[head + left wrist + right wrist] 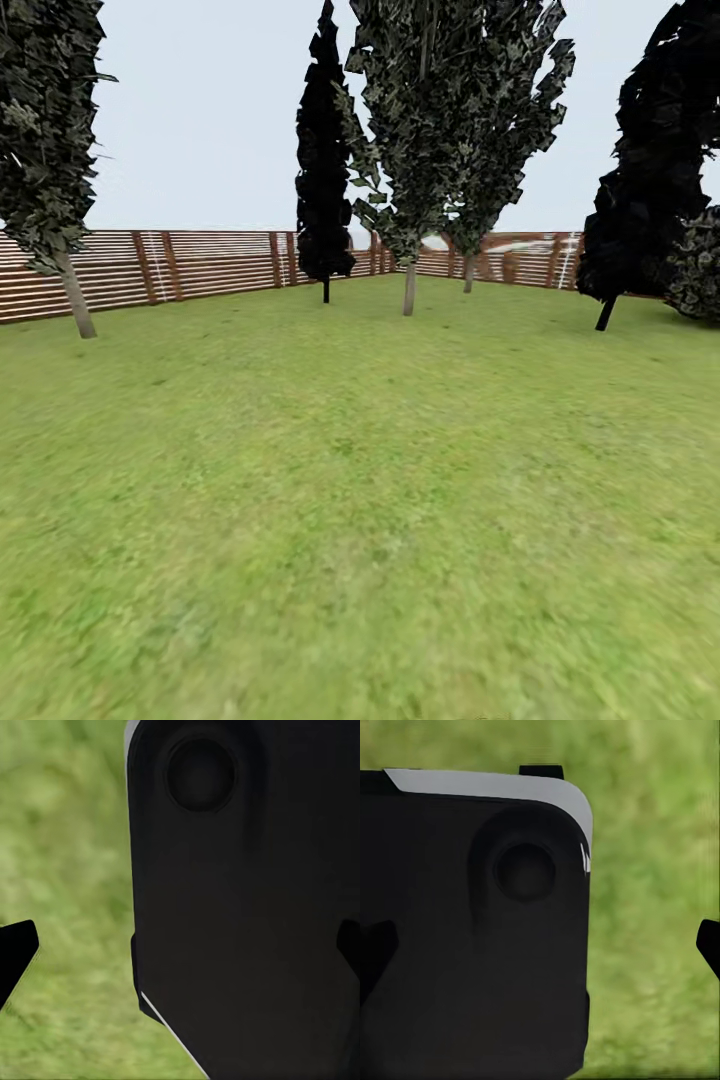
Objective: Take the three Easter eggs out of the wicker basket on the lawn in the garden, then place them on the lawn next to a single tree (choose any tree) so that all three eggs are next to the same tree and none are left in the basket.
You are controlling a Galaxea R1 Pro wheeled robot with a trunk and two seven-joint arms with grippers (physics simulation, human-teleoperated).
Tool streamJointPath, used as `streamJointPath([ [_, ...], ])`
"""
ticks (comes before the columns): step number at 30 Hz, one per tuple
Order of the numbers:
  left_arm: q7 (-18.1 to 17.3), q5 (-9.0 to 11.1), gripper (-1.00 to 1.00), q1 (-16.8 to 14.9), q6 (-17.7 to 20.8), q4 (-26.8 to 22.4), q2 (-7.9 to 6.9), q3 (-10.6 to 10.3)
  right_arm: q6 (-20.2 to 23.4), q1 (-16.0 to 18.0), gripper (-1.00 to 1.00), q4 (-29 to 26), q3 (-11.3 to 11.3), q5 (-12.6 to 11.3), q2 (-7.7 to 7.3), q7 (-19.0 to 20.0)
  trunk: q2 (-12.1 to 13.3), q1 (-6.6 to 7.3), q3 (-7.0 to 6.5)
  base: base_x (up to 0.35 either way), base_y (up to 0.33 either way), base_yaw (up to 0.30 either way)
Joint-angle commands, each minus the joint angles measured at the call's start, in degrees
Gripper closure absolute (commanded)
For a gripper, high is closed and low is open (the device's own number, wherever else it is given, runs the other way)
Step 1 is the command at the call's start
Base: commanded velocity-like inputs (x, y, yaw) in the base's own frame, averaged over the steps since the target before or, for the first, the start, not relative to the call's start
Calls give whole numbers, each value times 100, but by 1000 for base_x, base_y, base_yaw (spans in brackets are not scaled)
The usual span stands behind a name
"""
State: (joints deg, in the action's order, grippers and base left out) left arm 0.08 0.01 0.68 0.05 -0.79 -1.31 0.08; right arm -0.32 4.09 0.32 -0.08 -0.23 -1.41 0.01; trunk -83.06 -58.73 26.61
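The lawn (pixel 360 500) spreads wide in front of me in the head view, up to the garden's brown slatted fence (pixel 200 265). A tree (pixel 409 288) with a pale trunk stands at the back centre, a second one (pixel 468 272) just behind it, and a third (pixel 76 296) at the far left. The Easter eggs and the wicker basket are out of view. My left gripper (pixel 180 949) is open, its dark fingertips (pixel 15 952) far apart, with a black part of the robot between them. My right gripper (pixel 540 949) is open in the same way, over grass.
An all-black columnar tree (pixel 324 180) stands at the fence left of centre. Another black tree (pixel 640 180) leans at the right, with a dark bush (pixel 698 265) beside it. The fence closes the yard along the back.
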Motion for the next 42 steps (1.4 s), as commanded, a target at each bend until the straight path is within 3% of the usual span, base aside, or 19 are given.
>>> streamJointPath([
  [1,1,-5,-100,3,5,-8,-1,0,-3,4,-100,3,-1,-3,0,0,-2,0,4,80,29,-300],
  [17,1,-14,-100,3,24,-8,16,-3,-5,4,-100,3,-1,-12,-5,-1,-2,0,4,306,14,-300],
  [23,3,-26,-100,3,-5,-8,11,-15,-10,4,-100,3,-3,-19,-7,-1,-2,0,4,104,-25,-300],
  [42,45,-27,-100,3,4,-8,26,-6,-12,4,-100,3,-9,-29,-3,-1,-2,0,4,217,-227,-300],
])
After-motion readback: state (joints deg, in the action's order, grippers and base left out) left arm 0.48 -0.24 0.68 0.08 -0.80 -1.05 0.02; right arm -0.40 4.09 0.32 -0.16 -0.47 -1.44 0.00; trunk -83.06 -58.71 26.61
